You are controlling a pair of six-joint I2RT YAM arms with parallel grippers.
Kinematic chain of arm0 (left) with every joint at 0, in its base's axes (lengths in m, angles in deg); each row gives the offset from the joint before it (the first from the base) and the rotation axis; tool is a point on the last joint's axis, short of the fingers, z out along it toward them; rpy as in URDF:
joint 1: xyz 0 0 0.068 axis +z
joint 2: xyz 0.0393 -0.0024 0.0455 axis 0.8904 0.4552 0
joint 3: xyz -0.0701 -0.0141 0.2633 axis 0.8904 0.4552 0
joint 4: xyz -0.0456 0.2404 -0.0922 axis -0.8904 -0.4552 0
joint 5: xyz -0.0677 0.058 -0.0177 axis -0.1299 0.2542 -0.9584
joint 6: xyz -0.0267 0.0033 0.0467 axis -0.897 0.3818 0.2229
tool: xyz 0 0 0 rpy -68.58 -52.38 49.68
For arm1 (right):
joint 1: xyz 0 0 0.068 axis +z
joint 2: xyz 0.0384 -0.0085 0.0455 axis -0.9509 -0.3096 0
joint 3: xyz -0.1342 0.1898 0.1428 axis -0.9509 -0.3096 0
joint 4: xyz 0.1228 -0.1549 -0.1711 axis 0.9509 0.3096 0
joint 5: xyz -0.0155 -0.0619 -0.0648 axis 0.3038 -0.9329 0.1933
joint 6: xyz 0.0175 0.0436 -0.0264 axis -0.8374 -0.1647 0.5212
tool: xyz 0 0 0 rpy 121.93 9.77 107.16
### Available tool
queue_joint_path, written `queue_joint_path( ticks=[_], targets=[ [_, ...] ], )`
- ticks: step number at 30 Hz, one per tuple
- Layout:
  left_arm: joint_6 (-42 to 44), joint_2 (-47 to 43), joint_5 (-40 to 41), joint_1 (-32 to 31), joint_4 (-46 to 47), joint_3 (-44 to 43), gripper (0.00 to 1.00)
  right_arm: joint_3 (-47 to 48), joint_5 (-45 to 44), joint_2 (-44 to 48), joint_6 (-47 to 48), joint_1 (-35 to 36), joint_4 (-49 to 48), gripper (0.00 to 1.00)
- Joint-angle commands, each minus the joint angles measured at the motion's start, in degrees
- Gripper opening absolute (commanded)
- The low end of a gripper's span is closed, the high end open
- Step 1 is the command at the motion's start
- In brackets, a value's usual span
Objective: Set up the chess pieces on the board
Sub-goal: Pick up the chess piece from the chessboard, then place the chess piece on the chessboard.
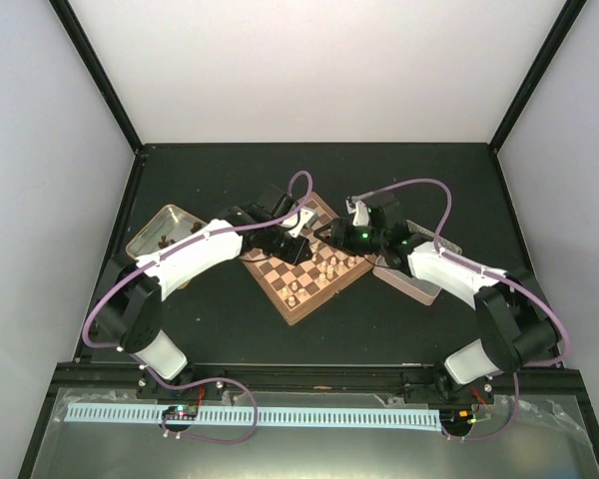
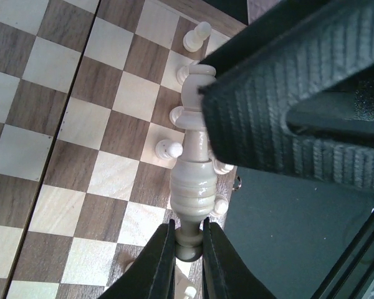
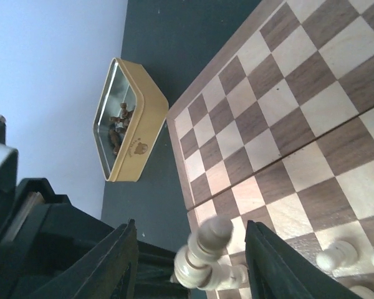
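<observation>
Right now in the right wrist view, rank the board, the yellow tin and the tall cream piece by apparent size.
1. The board, running off frame.
2. The yellow tin.
3. The tall cream piece; it is nearest the camera, so its look is inflated.

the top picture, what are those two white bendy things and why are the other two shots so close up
Those are two robot arms, the left arm and the right arm, seen from overhead. The other pictures come from a camera on each wrist. On the table lie a chessboard and an open tin of dark pieces. The left gripper clamps the base of a cream chess piece; the right gripper is open around it.
</observation>
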Motion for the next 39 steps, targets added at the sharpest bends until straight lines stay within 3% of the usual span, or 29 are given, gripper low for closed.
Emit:
queue_joint_path(
  ticks=[1,12,19,27,39],
  targets=[
    [-0.1,-1.8,-2.4,0.7,2.2,0.9,0.01,2.5,2.6,-2.2,-0.9,-0.4,-3.5,0.47],
    [-0.2,-2.7,-2.0,1.4,2.4,1.6,0.01,2.2,4.4,-4.2,-1.2,-0.4,-5.7,0.21],
    [-0.8,-2.5,-0.1,1.6,1.4,1.6,0.01,1.2,0.2,-2.5,2.8,-0.3,-6.8,0.04],
    [-2.2,-1.3,6.0,2.9,-0.8,3.1,0.01,-0.6,-15.6,3.8,14.5,3.1,-1.4,0.03],
    [-6.3,-3.6,6.5,7.9,2.3,8.2,0.02,-7.1,-37.0,6.7,28.6,20.6,-2.3,0.05]
  ],
)
